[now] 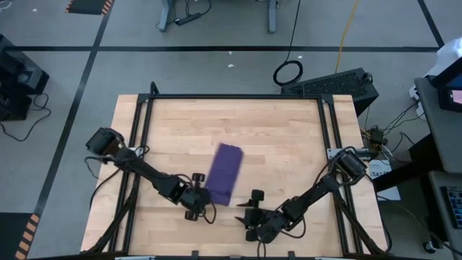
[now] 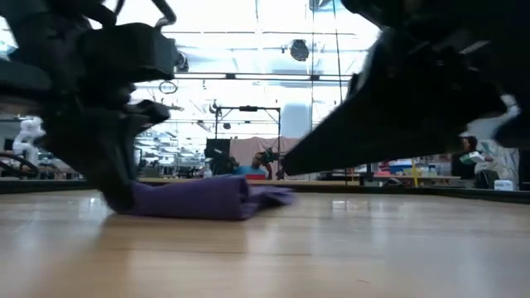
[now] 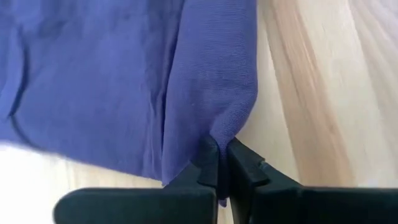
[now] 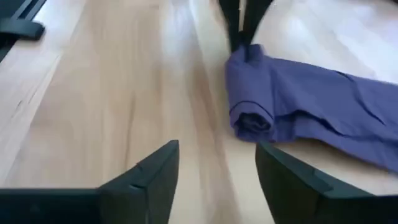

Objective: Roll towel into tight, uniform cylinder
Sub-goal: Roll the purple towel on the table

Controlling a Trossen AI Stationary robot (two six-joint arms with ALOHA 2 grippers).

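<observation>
- The towel [image 1: 224, 173] lies near the middle of the table [image 1: 289, 137], a narrow purple strip whose long axis runs from the near edge away toward the far side, tilted a little.
- Left gripper [image 3: 219, 169] is right on it: fingers pressed together, pinching a fold at the strip's near end. The cloth stretches off to one side of that claw, so the strip's length lies across its reach.
- Right gripper [image 4: 217, 171] stands with its fingers spread and nothing between them. The towel is just ahead of it and a little to one side, apart from the fingertips, with the started roll at the near end facing it.
- The left arm is clearly nearer, in contact; the right is close but off the cloth.
- Pose: both arms come in low from the outer corners, forearms stretched toward the near edge, claws down at table height.
- My read: the roll is barely begun, and the next turn depends on the right claw closing in on the strip's free side.
</observation>
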